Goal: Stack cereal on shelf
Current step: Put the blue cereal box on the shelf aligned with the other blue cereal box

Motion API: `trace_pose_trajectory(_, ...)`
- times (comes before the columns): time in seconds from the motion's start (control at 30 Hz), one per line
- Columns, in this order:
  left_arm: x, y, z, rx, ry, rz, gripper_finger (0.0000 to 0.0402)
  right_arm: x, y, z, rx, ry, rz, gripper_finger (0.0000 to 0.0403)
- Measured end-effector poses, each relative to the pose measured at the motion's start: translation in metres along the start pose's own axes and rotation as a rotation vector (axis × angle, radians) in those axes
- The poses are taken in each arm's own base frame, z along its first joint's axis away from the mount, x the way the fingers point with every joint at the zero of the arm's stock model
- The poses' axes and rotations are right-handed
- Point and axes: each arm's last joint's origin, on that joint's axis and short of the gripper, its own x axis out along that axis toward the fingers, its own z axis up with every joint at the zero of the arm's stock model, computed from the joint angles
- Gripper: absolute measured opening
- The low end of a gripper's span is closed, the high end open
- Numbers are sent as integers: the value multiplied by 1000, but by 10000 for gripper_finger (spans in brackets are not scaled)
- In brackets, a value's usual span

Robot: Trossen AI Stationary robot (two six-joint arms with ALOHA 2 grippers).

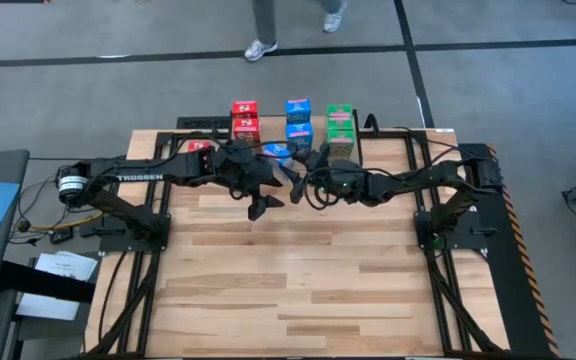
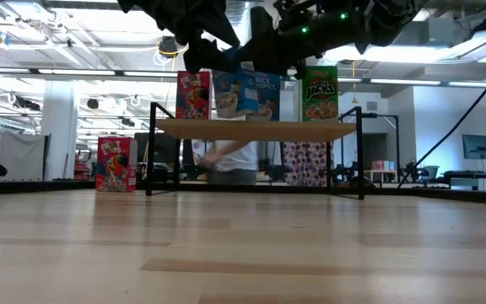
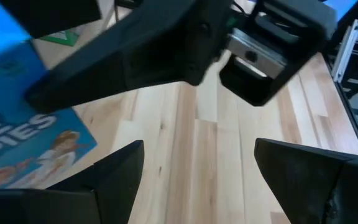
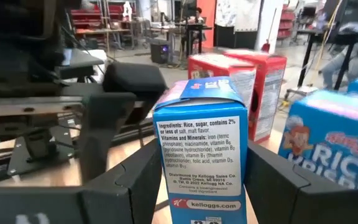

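Observation:
The shelf (image 2: 260, 129) stands at the table's far edge and carries upright cereal boxes: red (image 1: 244, 116), blue (image 1: 298, 116) and green (image 1: 340, 127). Another red box (image 2: 115, 165) stands on its base on the table, left of the shelf. My right gripper (image 1: 293, 165) is shut on a blue cereal box (image 4: 201, 143) by the shelf's near edge. My left gripper (image 3: 197, 168) stands open just on the near side of it, with nothing between its fingers, and the blue box (image 3: 17, 124) is beside it. My right gripper pinches the blue box between its two fingers (image 4: 138, 180), one on each broad face (image 4: 161, 186), high on the box. They reach in about level from the table's right. The box stands upright, a narrow printed side toward the wrist camera. Whether its base rests on the shelf I cannot tell.
The shelf's black wire legs (image 2: 152, 152) stand on the tabletop. The wide near half of the slatted table (image 1: 298, 290) is bare wood. A person stands beyond the far edge (image 1: 260, 45). Cables run along both sides of the table.

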Motion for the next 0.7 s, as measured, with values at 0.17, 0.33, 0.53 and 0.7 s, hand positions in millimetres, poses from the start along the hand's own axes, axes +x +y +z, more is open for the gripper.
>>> trace_pose_trajectory(0.17,0,1,0,6,0,1,293,0,0,-1,-7,9,-2,226)
trace_pose_trajectory(0.33,-1,5,1,27,-3,15,293,0,-2,-1,-10,18,-18,223)
trace_pose_trajectory(0.53,-2,12,2,33,-14,36,293,1,-3,-2,22,19,-25,223)
trace_pose_trajectory(0.7,-4,19,5,43,-43,44,293,1,-5,-2,25,20,-28,223)
